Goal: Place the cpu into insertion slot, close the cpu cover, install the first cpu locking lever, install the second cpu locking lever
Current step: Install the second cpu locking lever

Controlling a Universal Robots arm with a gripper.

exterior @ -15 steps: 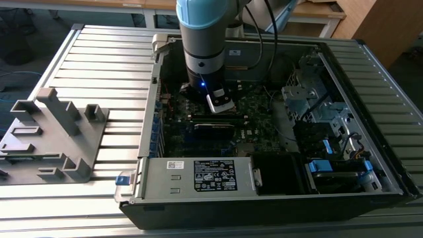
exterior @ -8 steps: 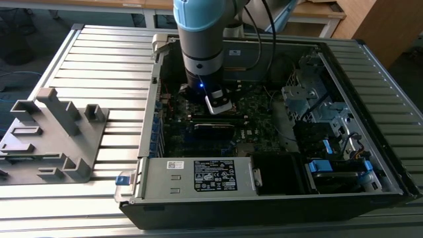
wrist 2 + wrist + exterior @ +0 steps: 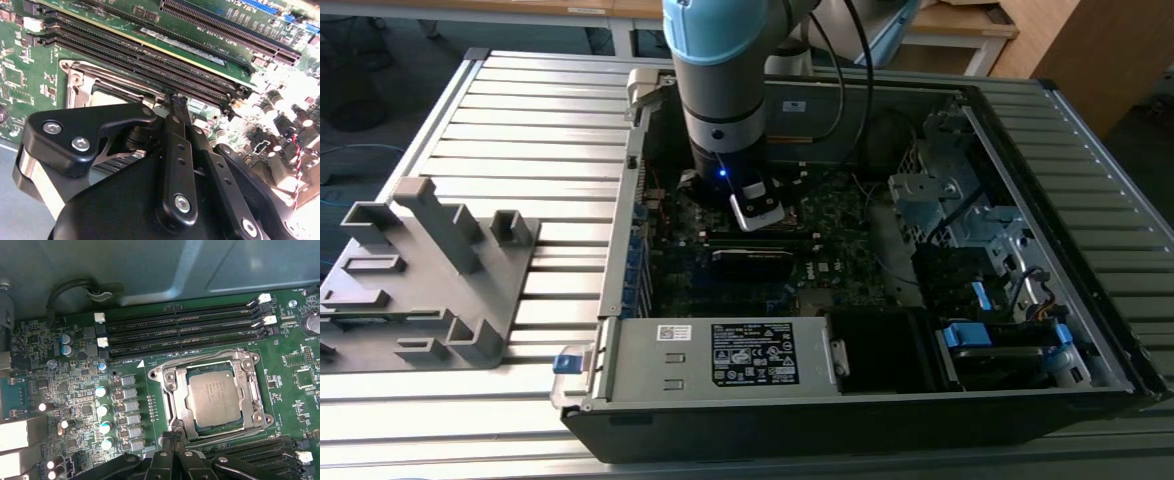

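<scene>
Gleaming silver-grey cpu, seated flat

The small square metal-topped cpu is sitting in the square metal-rimmed insertion slot, between two banks of long memory slots. The open computer case is lying on the slatted tabletop, with a grey plastic fixture lying toward the exterior view's left.

White label on grey power-supply box: print illegible. CPU markings unreadable.
</scene>
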